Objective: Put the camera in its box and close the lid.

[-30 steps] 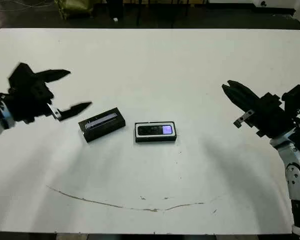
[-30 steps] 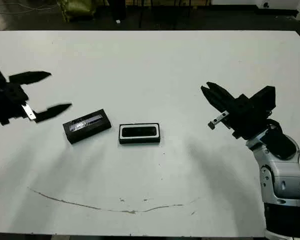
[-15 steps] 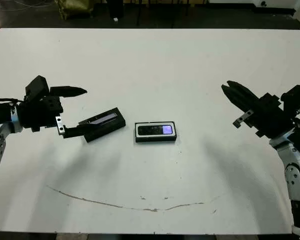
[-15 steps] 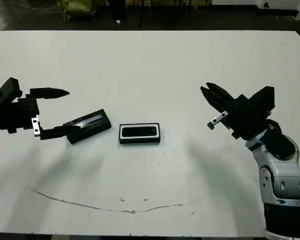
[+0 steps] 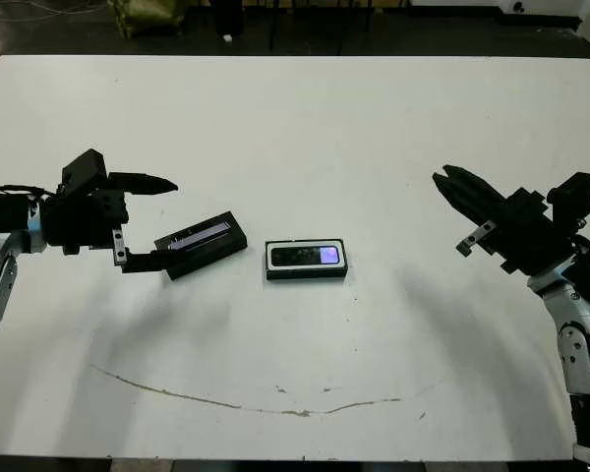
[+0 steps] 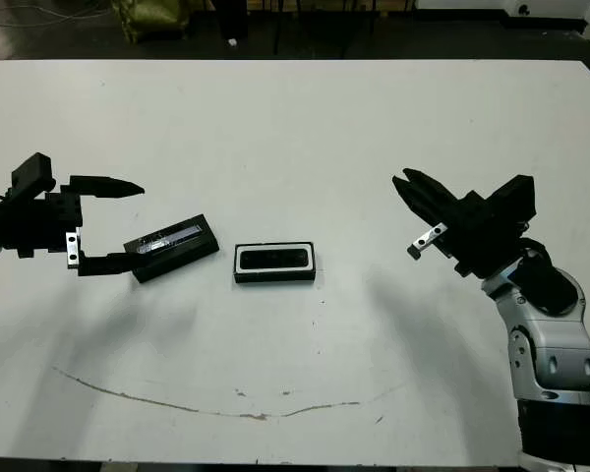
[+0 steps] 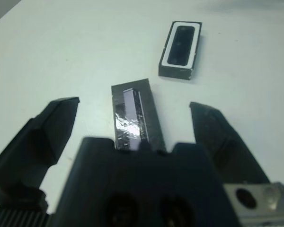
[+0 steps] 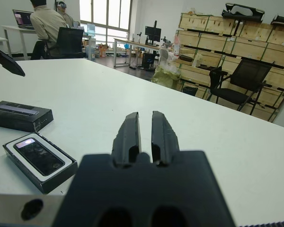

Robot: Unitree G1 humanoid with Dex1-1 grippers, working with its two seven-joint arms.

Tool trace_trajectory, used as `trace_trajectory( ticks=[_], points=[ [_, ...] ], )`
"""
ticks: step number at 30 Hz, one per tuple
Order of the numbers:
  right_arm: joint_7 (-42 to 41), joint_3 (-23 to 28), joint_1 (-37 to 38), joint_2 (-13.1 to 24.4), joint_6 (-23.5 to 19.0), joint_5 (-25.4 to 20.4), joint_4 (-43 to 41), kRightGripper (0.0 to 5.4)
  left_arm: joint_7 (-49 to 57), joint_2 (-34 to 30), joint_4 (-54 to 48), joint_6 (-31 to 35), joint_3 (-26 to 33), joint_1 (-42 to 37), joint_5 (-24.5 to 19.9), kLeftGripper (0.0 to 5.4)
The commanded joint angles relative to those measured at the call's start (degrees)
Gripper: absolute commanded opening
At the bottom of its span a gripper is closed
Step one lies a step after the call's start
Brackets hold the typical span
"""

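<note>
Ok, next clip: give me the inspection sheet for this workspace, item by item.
Surface: white table, with a thin brownish curved mark near the front edge.
Camera: the camera lies flat inside the box, screen dark with a purple reflection.
Lid: the lid rests on the table left of the box, apart from it, not yet on.
Clutter: nothing seen on the table.
Left gripper: left gripper open, fingers either side of the lid's near end; contact cannot be told.
Right gripper: right gripper shut, empty, off to the right of the box.
Cables: nothing seen on the table.
Surroundings: people seated at a desk, stacked wooden crates, an office chair.
</note>
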State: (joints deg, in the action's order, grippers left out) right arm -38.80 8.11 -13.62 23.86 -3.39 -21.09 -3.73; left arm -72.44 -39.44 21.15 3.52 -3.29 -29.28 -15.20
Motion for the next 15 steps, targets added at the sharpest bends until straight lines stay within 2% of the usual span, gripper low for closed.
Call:
trace_trajectory(
  ticks=[1, 7, 15],
  points=[
    [-0.6, -0.3, 0.8, 0.1, 0.3, 0.1, 0.8, 0.00, 0.7, 1.7, 3.1, -1.5, -1.1, -0.1, 1.8, 5.38],
    [-0.6, -0.3, 0.8, 0.3, 0.0, -0.1, 0.8, 0.00, 0.8, 4.7, 7.9, -5.6, -2.2, 0.0, 3.2, 5.38],
    [-0.5, -0.2, 0.8, 0.2, -0.8, -0.9, 0.7, 0.00, -1.7, 5.5, 10.0, -4.6, -1.6, 0.6, 2.2, 5.38]
  ],
)
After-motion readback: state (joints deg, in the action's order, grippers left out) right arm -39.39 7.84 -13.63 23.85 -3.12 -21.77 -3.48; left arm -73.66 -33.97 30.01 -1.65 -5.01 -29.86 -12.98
